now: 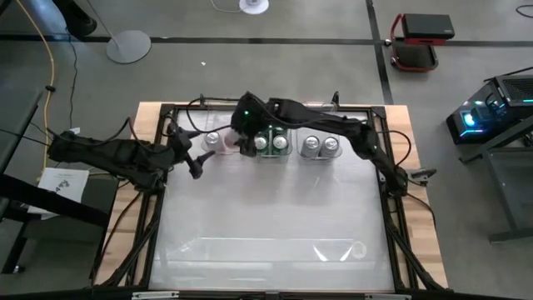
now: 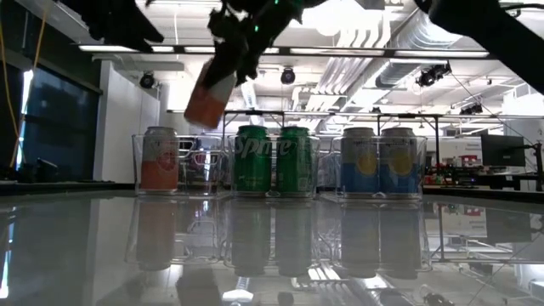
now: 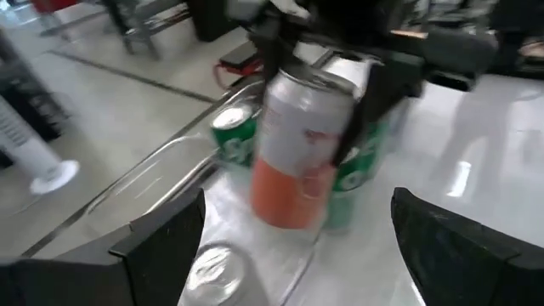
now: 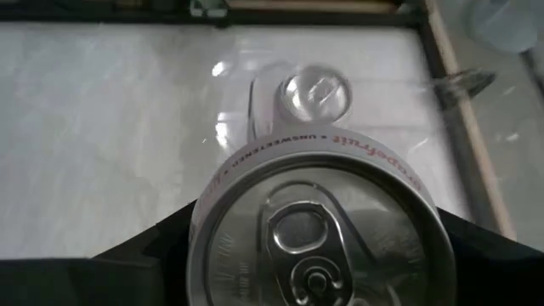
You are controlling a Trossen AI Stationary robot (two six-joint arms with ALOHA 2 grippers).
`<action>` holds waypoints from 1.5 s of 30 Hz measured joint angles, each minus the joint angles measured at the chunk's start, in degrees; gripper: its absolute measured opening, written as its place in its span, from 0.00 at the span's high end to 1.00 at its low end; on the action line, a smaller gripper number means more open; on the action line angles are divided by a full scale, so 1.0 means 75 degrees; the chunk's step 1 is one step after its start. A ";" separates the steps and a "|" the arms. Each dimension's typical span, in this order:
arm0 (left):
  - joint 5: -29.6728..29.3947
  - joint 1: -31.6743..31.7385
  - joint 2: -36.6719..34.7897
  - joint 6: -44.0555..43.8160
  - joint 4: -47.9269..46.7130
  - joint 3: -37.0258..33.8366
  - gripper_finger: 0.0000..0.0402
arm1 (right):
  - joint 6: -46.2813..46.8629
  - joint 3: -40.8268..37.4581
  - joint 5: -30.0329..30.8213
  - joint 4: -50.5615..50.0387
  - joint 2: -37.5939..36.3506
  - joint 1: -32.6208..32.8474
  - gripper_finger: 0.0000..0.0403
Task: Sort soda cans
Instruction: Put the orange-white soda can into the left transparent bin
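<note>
My right gripper [image 1: 246,140] is shut on an orange-and-white soda can [image 2: 208,95], held in the air over the left clear bin [image 2: 185,163]. A matching orange can [image 2: 159,159] stands in that bin; its top [image 4: 314,92] shows below the held can. Two green cans [image 2: 272,159] stand in the middle bin. Two blue-and-yellow cans [image 2: 379,161] stand in the right bin. My left gripper [image 1: 196,163] is open, hovering left of the bins and pointing at the held can [image 3: 297,157]. My right gripper [image 4: 319,246] pinches the held can's side wall near its top end [image 3: 340,102] between its two fingers [image 3: 367,110], one on either side. The fingers come from above, slanting down. The can is lifted clear and hangs tilted below them, orange bottom end [image 2: 202,112] lowest.
The three clear bins stand in a row near the table's far edge [image 1: 266,105]. The glossy sheet [image 1: 266,217] toward the near edge is open. A black frame [image 1: 398,192] borders the table. Stands and equipment sit on the floor beyond.
</note>
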 joint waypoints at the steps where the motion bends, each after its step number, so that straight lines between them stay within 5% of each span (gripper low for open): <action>1: -0.0098 0.0000 -0.0016 -0.0115 -0.0166 0.0000 0.12 | 0.0000 -0.0033 -0.0135 0.0029 0.0093 -0.0056 0.31; 20: -0.0416 0.0003 -0.0046 -0.0571 -0.0690 0.0000 0.12 | -0.0144 -0.0035 -0.0577 0.0546 0.1295 -0.0398 0.31; 45: -0.0401 0.0009 -0.0046 -0.0356 -0.0665 0.0000 0.12 | 0.0127 -0.0035 -0.1068 0.0715 0.1509 -0.0458 0.28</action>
